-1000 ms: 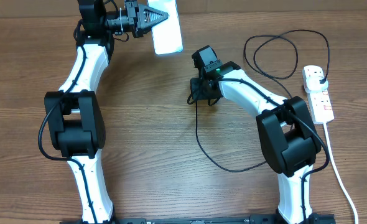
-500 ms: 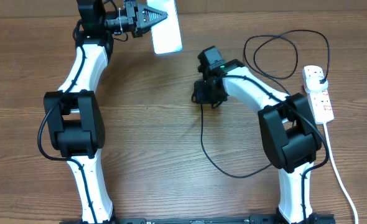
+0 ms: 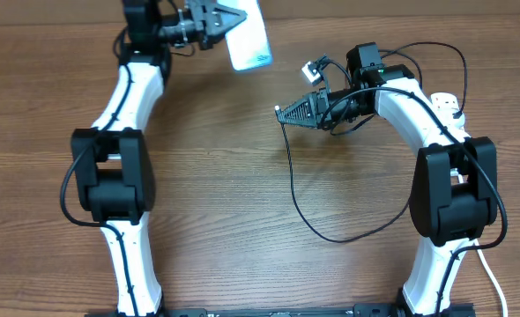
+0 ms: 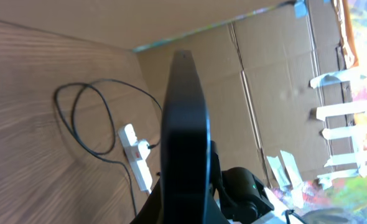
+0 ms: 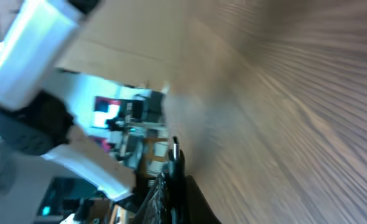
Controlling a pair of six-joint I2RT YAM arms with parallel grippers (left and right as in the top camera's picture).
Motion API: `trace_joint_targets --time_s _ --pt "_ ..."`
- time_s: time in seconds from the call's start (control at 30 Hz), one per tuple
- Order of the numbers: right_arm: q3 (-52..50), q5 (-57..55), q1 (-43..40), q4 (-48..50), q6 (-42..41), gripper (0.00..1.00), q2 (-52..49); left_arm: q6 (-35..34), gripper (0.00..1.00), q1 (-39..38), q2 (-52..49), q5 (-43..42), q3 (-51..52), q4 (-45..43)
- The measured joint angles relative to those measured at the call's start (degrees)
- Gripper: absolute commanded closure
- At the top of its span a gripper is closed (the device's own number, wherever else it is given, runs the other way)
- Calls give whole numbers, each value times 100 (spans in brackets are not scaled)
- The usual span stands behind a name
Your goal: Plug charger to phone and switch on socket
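Note:
My left gripper [image 3: 226,19] is shut on the phone [image 3: 248,37] and holds it above the table's far edge. In the left wrist view the phone [image 4: 185,124] shows edge-on as a dark slab. My right gripper [image 3: 288,113] points left, shut on the connector tip of the charger [image 3: 292,176]. Its thin black cable hangs down and curves across the table. The tip is right of and below the phone, apart from it. In the blurred right wrist view the tip [image 5: 175,149] sticks out of the shut fingers [image 5: 171,180]. The socket [image 3: 446,99] lies at the right, mostly hidden by my right arm.
The socket's thick white cord [image 3: 492,277] runs to the front right edge. In the left wrist view the socket [image 4: 137,158] and a loop of black cable [image 4: 84,118] lie on the wood, with cardboard walls [image 4: 277,74] behind the table.
My right gripper has lifted off the table and swung up with the cable tip, now pointing left. The phone has shifted slightly right and tilted.

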State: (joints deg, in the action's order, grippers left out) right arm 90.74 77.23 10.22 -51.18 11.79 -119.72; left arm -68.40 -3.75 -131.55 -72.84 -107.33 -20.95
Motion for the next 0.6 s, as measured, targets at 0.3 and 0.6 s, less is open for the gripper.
trace_joint_targets --time_s 0.3,0.6 --pt "2 920 0 872 -103 96 0 2 96 -479 0 98 0 9" --pt "0 691 -7 2041 -1222 96 0 0 96 -474 0 -328 0 22"
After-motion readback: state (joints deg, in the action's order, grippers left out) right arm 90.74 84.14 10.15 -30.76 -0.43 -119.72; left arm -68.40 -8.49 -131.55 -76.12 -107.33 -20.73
